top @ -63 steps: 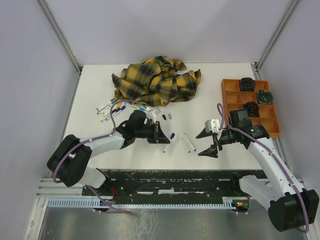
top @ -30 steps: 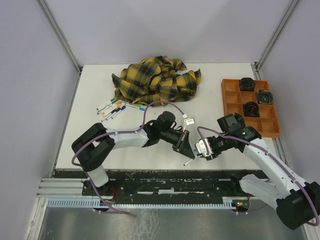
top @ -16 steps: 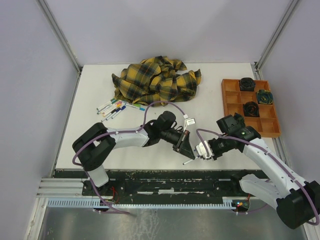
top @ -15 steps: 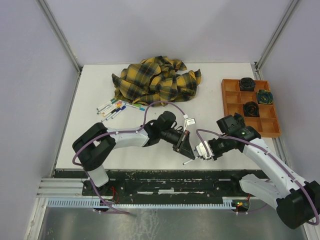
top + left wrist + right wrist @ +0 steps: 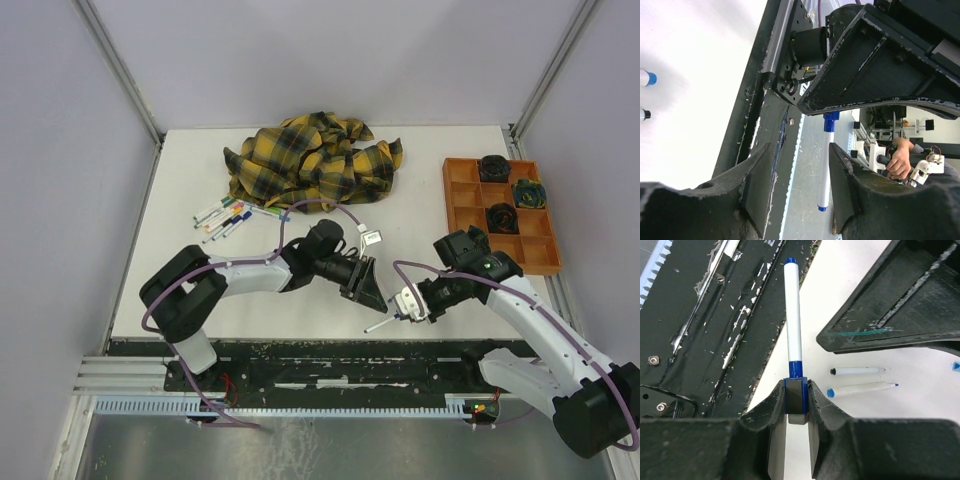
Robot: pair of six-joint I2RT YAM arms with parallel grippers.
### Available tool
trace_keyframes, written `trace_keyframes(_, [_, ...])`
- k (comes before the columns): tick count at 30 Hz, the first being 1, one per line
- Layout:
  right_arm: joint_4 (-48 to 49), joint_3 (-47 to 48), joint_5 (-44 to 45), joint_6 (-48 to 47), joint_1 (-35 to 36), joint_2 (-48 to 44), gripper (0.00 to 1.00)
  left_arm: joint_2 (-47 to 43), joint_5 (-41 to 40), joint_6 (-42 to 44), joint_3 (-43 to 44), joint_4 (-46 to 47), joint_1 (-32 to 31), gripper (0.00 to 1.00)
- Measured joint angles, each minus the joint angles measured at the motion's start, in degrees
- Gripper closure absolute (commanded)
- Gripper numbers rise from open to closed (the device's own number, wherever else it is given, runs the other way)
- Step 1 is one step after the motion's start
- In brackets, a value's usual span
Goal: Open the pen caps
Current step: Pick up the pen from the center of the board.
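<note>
My right hand (image 5: 796, 390) is clamped on the blue cap (image 5: 795, 369) of a white pen (image 5: 792, 315), a grip its wrist view shows best, the barrel jutting over the surface's (image 5: 420, 200) near edge, while my left hand (image 5: 797, 167) stands apart and empty just beside it.

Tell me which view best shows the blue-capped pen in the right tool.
Right wrist: the white plastic pen with the blue cap runs up the frame, cap clamped in the right tool. Left wrist shows it too, cap partly hidden by that tool. The top view gives only a thin sliver.
</note>
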Motion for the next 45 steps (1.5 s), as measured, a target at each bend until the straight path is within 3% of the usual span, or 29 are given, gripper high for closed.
trace_keyframes(19, [-2.49, 0.02, -1.14, -2.80, 0.11, 1.66, 0.88, -1.73, 2.99, 4.63, -0.83, -5.51, -3.48, 0.46])
trace_keyframes(24, [-2.47, 0.09, -1.11, -2.78, 0.11, 1.95, 0.88, -2.93, 3.30, 4.94, -1.31, -5.53, -4.07, 0.64])
trace_keyframes(28, [-2.45, 0.09, -1.11, -2.78, 0.11, 1.95, 0.88, -2.93, 3.98, 5.18, -1.31, -5.88, -4.31, 0.69])
trace_keyframes(35, [-2.49, 0.09, -1.16, -2.75, 0.37, 1.95, 0.86, -2.93, 4.09, 6.60, -1.31, -7.43, -5.07, 0.97])
trace_keyframes(38, [-2.49, 0.09, -1.16, -2.73, 0.37, 1.95, 0.70, -2.93, 4.09, 6.80, -1.31, -7.48, -5.07, 0.97])
trace_keyframes(42, [-2.34, 0.09, -1.42, -1.97, 0.37, 1.90, 0.32, -2.91, 4.04, 6.86, -1.31, -7.52, -5.07, 0.97])
trace_keyframes(45, [-1.70, 0.09, -2.25, -0.44, 0.35, 1.22, 0.23, -2.91, 3.69, 6.88, -1.33, -7.43, -5.09, 0.97])
